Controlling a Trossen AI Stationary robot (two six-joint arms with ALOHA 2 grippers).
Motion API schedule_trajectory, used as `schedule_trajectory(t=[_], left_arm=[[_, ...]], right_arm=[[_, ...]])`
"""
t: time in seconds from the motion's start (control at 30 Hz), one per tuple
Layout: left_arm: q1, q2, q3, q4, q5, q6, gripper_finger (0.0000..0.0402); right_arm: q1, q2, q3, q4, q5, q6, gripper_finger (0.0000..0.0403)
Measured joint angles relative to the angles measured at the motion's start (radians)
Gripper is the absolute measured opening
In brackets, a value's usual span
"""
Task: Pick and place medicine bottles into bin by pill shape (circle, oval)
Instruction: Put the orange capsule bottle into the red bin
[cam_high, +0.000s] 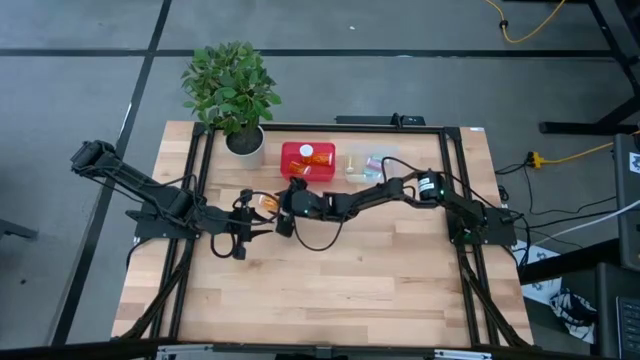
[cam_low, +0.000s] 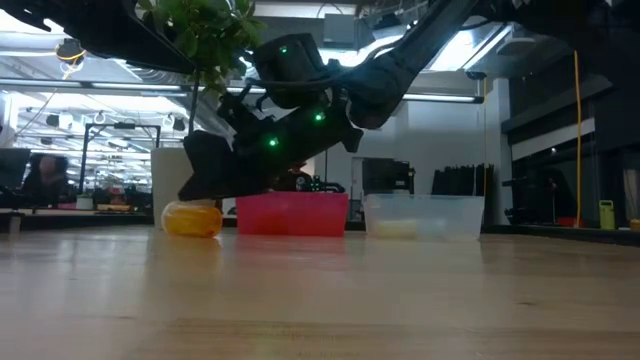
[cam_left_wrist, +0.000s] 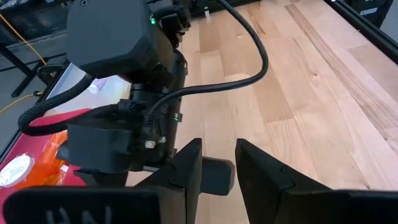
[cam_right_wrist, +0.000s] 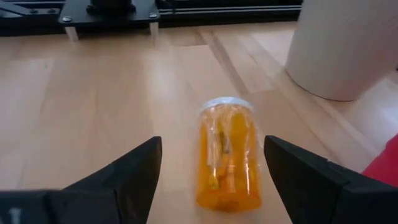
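Observation:
An orange translucent medicine bottle (cam_right_wrist: 228, 152) with a pale cap lies on its side on the wooden table, near the white plant pot (cam_right_wrist: 348, 50). It also shows in the high view (cam_high: 266, 204) and the low view (cam_low: 192, 218). My right gripper (cam_right_wrist: 211, 168) is open, low over the table, with one finger on either side of the bottle and not touching it. My left gripper (cam_left_wrist: 217, 168) is nearly shut and empty just on the near-left of the bottle (cam_high: 250, 228), pointing at the right arm's wrist. More orange bottles lie in the red bin (cam_high: 296, 172).
The red bin (cam_low: 292, 213) and a clear bin (cam_high: 352, 176) holding pale bottles stand at the table's far middle. A potted plant (cam_high: 232, 85) stands at the far left, close to the bottle. The two grippers are close together. The near half of the table (cam_high: 330, 290) is bare wood.

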Motion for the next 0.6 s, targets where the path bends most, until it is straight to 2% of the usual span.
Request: schedule_trajectory(t=[0.6], left_arm=[[0.0,0.0,0.0,-0.001,0.0,0.0,0.0092]], right_arm=[[-0.03,0.041,0.0,-0.01,-0.025,0.029,0.0284]])
